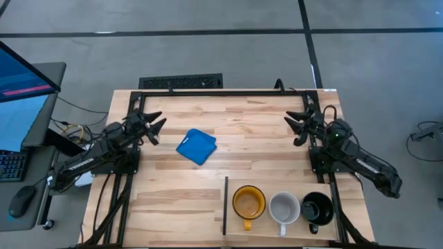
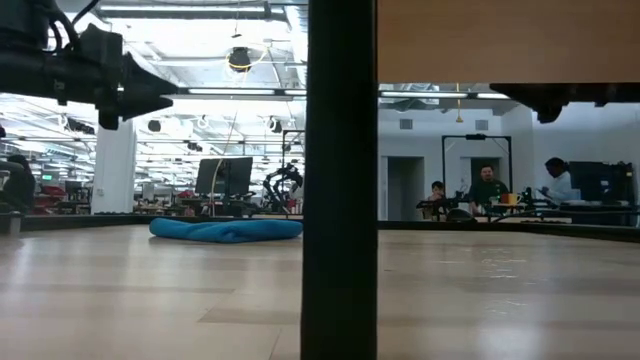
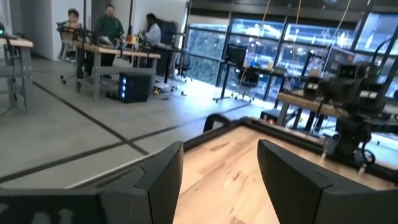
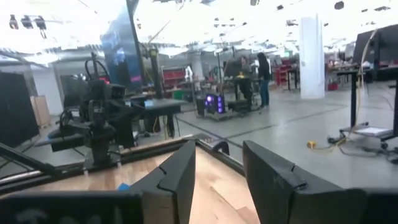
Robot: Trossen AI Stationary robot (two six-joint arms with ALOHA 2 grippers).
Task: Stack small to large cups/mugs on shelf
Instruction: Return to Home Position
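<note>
Three mugs stand in a row on the shelf (image 1: 284, 228) at the table's near right, right of the thin black divider strip (image 1: 225, 205): the amber-yellow mug (image 1: 248, 202), the pale grey-white mug (image 1: 284, 207), the glossy black mug (image 1: 318, 207), each upright on its base with its handle toward the near edge. My left gripper (image 1: 156, 128) is open, raised over the table's far left. My right gripper (image 1: 296, 127) is open, raised over the far right. In the low view the mugs are out of view. Neither wrist view shows a mug.
A flat blue square (image 1: 196, 146) lies on the table's middle, between the two grippers; the low view shows it as a low blue heap (image 2: 226, 229). A black frame rail (image 1: 228, 92) runs along the table's far edge. People sit at desks in the room beyond.
</note>
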